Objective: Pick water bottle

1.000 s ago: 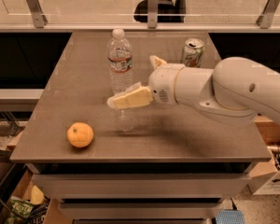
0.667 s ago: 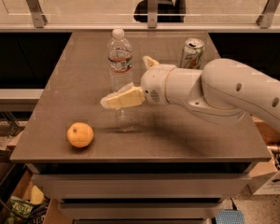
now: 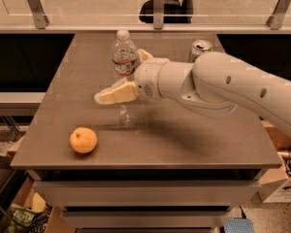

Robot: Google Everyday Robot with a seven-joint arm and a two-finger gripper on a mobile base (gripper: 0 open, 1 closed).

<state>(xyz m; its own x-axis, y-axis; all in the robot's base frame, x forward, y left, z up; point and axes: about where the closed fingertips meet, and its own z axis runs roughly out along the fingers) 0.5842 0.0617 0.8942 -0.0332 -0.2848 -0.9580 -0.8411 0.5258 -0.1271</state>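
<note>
Water bottle stands upright on the table, toward the back middle. The gripper hovers at about its mid-height with jaws spread wide. One jaw crosses in front of the bottle and the other shows just behind its right side. Whether they touch it cannot be told. An orange lies front left, and a soda can stands back right behind the arm.

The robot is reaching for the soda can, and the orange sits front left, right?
No: the camera view shows the gripper at the water bottle, jaws either side of it, not at the soda can. The orange does sit front left.
</note>
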